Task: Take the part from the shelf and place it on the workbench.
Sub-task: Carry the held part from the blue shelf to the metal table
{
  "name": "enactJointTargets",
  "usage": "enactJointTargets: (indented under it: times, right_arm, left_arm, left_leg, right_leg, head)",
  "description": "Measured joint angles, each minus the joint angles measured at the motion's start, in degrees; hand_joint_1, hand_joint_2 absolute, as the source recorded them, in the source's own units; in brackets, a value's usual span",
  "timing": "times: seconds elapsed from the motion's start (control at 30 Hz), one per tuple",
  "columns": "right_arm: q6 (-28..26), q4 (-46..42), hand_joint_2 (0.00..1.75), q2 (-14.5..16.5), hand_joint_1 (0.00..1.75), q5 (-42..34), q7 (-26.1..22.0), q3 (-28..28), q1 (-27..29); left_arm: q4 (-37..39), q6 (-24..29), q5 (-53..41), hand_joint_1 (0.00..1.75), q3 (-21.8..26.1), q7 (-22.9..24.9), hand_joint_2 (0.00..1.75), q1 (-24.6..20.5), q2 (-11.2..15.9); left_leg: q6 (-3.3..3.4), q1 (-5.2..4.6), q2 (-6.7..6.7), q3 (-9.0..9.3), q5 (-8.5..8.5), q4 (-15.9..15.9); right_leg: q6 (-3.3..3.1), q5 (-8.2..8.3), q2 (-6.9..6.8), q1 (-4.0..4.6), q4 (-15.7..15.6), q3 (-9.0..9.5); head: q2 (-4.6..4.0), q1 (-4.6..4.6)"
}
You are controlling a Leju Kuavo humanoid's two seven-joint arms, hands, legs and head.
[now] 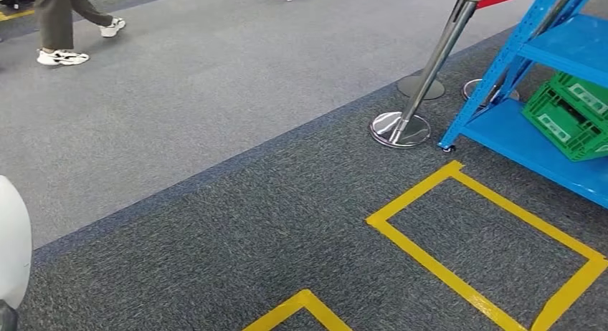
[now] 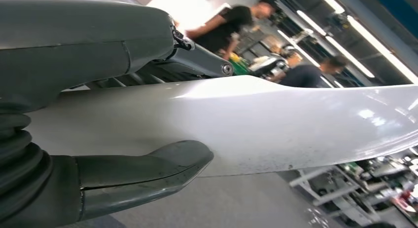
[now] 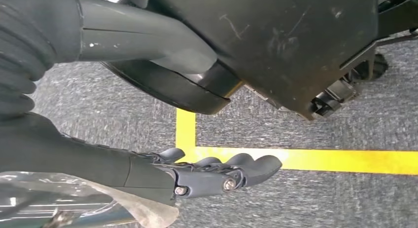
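Observation:
In the left wrist view a large, glossy white curved part [image 2: 256, 124] lies across the picture, and my left hand [image 2: 123, 114] grips it, the thick grey thumb [image 2: 148, 169] on one face and the fingers [image 2: 197, 60] on the other. A white rounded surface [image 1: 13, 245] shows at the lower left edge of the head view. My right hand [image 3: 212, 173] hangs over the carpet with its fingers stretched out and nothing in them. The blue shelf [image 1: 552, 51] stands at the right of the head view.
Green crates [image 1: 566, 116] sit on the shelf's lowest board. A chrome stanchion [image 1: 423, 80] with a red rope stands beside the shelf's corner. Yellow tape [image 1: 444, 266] marks boxes on the dark carpet. A person [image 1: 64, 23] walks at the far left; other people stand beyond the part.

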Motion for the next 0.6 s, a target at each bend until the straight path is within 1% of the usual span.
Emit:
enactJointTargets:
  times: [0.03, 0.07, 0.1, 0.13, 0.17, 0.2, 0.23, 0.27, 0.3, 0.33, 0.37, 0.4, 0.43, 0.47, 0.5, 0.53, 0.57, 0.6]
  right_arm:
    - [-0.1, 0.0, 1.75, 0.0, 0.0, -0.1, -0.1, 0.0, 0.0]
    - [-0.1, -0.1, 1.75, 0.0, 0.0, -0.3, -0.2, -0.1, -0.1]
    - [-0.2, -0.1, 1.75, -0.1, 0.0, -0.4, -0.3, -0.1, -0.2]
    - [-0.2, -0.1, 1.75, -0.1, 0.0, -0.4, -0.3, -0.2, -0.4]
    - [-0.3, -0.2, 1.75, -0.1, 0.0, -0.5, -0.3, -0.2, -0.6]
    - [-0.3, -0.2, 1.75, -0.1, 0.0, -0.5, -0.2, -0.2, -0.7]
    - [-0.3, -0.2, 1.75, -0.1, 0.0, -0.4, -0.1, -0.3, -0.6]
    - [-0.3, -0.2, 1.75, -0.1, 0.0, -0.4, 0.0, -0.3, -0.5]
    - [-0.3, -0.2, 1.75, -0.1, 0.0, -0.5, 0.0, -0.3, -0.3]
    - [-0.3, -0.3, 1.75, -0.1, 0.0, -0.5, 0.0, -0.3, -0.1]
    - [-0.3, -0.3, 1.75, -0.1, 0.0, -0.5, 0.0, -0.3, 0.0]
    - [-0.3, -0.4, 1.75, -0.1, 0.0, -0.5, -0.1, -0.3, 0.0]
    - [-0.3, -0.5, 1.75, 0.0, 0.0, -0.5, -0.1, -0.3, -0.1]
    - [-0.4, -0.6, 1.75, 0.0, 0.0, -0.5, -0.1, -0.3, -0.1]
    - [-0.4, -0.7, 1.75, 0.0, 0.0, -0.5, -0.1, -0.3, 0.0]
    - [-0.5, -0.7, 1.75, 0.0, 0.0, -0.5, -0.1, -0.3, 0.0]
    - [-0.5, -0.7, 1.75, 0.0, 0.0, -0.5, -0.1, -0.3, 0.1]
    - [-0.6, -0.7, 1.75, 0.0, 0.0, -0.5, -0.1, -0.3, 0.2]
  left_arm:
    - [0.0, 0.2, 0.0, 1.75, 0.0, 0.0, 1.75, -0.1, 0.0]
    - [0.0, 0.4, 0.0, 1.75, 0.0, 0.0, 1.75, -0.2, -0.1]
    - [0.0, 0.6, 0.0, 1.75, 0.0, 0.0, 1.75, -0.3, -0.1]
    - [0.0, 0.8, 0.0, 1.75, 0.0, 0.0, 1.75, -0.3, -0.1]
    - [0.0, 1.0, 0.1, 1.75, 0.0, 0.0, 1.75, -0.4, -0.1]
    - [0.0, 1.1, 0.1, 1.75, 0.0, 0.0, 1.75, -0.4, -0.1]
    - [0.0, 1.2, 0.1, 1.75, 0.0, 0.0, 1.75, -0.6, -0.1]
    - [0.0, 1.4, 0.2, 1.75, 0.0, 0.0, 1.75, -0.7, -0.1]
    - [0.0, 1.5, 0.3, 1.75, 0.0, 0.0, 1.75, -1.0, -0.1]
    - [0.0, 1.7, 0.4, 1.75, 0.0, 0.0, 1.75, -1.1, -0.1]
    - [-0.1, 1.8, 0.5, 1.75, 0.0, 0.0, 1.75, -1.2, 0.0]
    - [-0.1, 1.9, 0.7, 1.75, 0.0, 0.0, 1.75, -1.3, 0.0]
    - [-0.1, 2.0, 0.7, 1.75, 0.0, 0.0, 1.75, -1.3, 0.0]
    - [-0.1, 2.1, 0.8, 1.75, 0.0, 0.0, 1.75, -1.3, 0.0]
    - [-0.2, 2.2, 0.9, 1.75, 0.0, 0.0, 1.75, -1.3, 0.0]
    - [-0.2, 2.4, 0.9, 1.75, 0.0, 0.0, 1.75, -1.4, 0.0]
    - [-0.2, 2.5, 1.0, 1.75, 0.0, 0.0, 1.75, -1.5, 0.0]
    - [-0.2, 2.6, 1.1, 1.75, 0.0, 0.0, 1.75, -1.5, 0.0]
  left_leg:
    - [0.38, 0.21, -0.93, 0.06, 0.11, -0.7]
    - [0.52, 0.22, -1.5, 0.03, 0.19, -0.8]
    - [0.56, 0.23, -2.1, -0.01, 0.2, -0.8]
    - [0.57, 0.23, -2.72, 0.05, 0.19, -0.7]
    - [0.55, 0.25, -3.4, 0.14, 0.18, -0.7]
    - [0.49, 0.3, -4.18, 0.25, 0.14, -0.6]
    - [0.34, 0.37, -5.02, 0.33, 0.04, -0.4]
    - [0.08, 0.39, -5.87, 0.3, -0.06, -0.1]
    - [-0.25, 0.39, -6.75, 0.05, -0.17, 0.3]
    - [-0.62, 0.4, -7.48, -0.36, -0.15, 0.7]
    - [-1.03, 0.42, -8.17, -0.8, -0.02, 1.0]
    - [-1.39, 0.5, -8.83, -1.22, 0.18, 1.1]
    - [-1.71, 0.6, -9.14, -1.52, 0.29, 1.2]
    - [-1.99, 0.58, -8.5, -1.83, 0.02, 1.7]
    - [-2.27, 0.54, -7.18, -2.49, -0.82, 3.0]
    - [-2.53, 0.52, -5.47, -3.57, -2.22, 5.4]
    - [-2.8, 0.52, -3.81, -5.04, -3.91, 8.8]
    - [-3.02, 0.65, -2.98, -6.66, -5.45, 12.4]
  right_leg:
    - [0.27, -1.51, 1.64, -0.1, 2.9, -1.47]
    - [0.41, -3.07, 3.17, -0.2, 7.0, -3.59]
    - [0.57, -4.32, 3.86, -0.28, 11.2, -5.87]
    - [0.73, -4.64, 4.05, -0.34, 14.0, -7.57]
    - [0.88, -3.8, 4.09, -0.4, 14.8, -8.34]
    - [1.03, -1.82, 4.22, -0.52, 13.4, -8.06]
    - [1.19, 0.85, 4.75, -0.74, 10.0, -6.93]
    - [1.37, 2.85, 6.1, -0.97, 6.6, -5.69]
    - [1.48, 4.03, 7.51, -1.23, 3.3, -4.44]
    - [1.4, 4.29, 8.68, -1.36, 1.4, -3.7]
    - [1.23, 3.84, 9.28, -1.35, 0.7, -3.35]
    - [0.91, 3.69, 8.9, -1.3, 0.2, -3.06]
    - [0.54, 3.75, 8.18, -1.29, 0.2, -2.97]
    - [0.28, 3.89, 7.44, -1.33, 0.1, -2.82]
    - [0.0, 4.01, 6.61, -1.39, 0.0, -2.72]
    - [-0.21, 4.08, 5.73, -1.42, -0.1, -2.68]
    - [-0.32, 4.07, 4.88, -1.31, -0.1, -2.68]
    - [-0.45, 4.01, 3.95, -1.21, -0.1, -2.78]
  head:
    - [0.0, 0.11]
    - [0.0, 0.24]
    - [0.0, 0.26]
    - [0.0, 0.26]
    - [0.0, 0.25]
    - [0.0, 0.25]
    - [0.0, 0.26]
    - [0.0, 0.28]
    - [0.0, 0.33]
    - [0.0, 0.37]
    - [0.0, 0.41]
    - [0.0, 0.42]
    - [0.0, 0.4]
    - [0.0, 0.29]
    - [0.0, 0.07]
    - [0.0, -0.1]
    - [0.0, -0.29]
    - [0.0, -0.38]
